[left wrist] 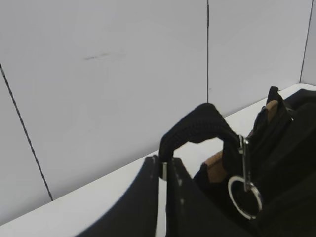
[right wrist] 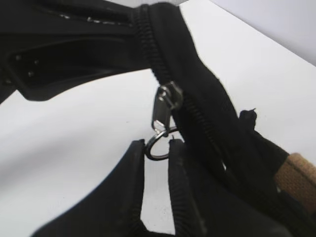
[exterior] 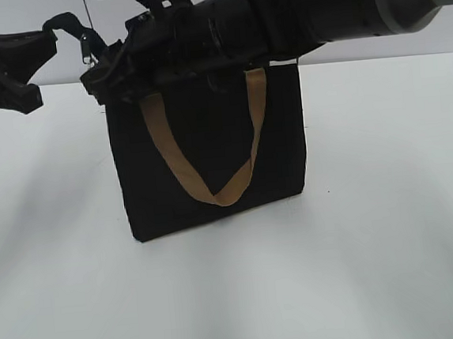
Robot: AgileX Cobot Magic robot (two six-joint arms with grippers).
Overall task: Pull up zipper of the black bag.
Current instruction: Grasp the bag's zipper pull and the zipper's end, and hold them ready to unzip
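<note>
Black bag (exterior: 210, 163) upright on the bench (exterior: 390, 226); right tool (right wrist: 157, 150) is closing on the zipper (right wrist: 165, 106) ring, left tool (left wrist: 163, 170) pinches an end tab. Next: probably a steady pull along the zip line.

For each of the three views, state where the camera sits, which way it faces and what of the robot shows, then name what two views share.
Exterior: high, looking down at the black bag; both arms show, the right one across its top.
Left wrist: on the left arm, looking past the left gripper, pinched on a black fabric tab, toward a pale wall.
Right wrist: on the right arm, looking down past the right gripper, closing on the ring of the zipper.
Shared: both wrist views show that silver ring.
</note>
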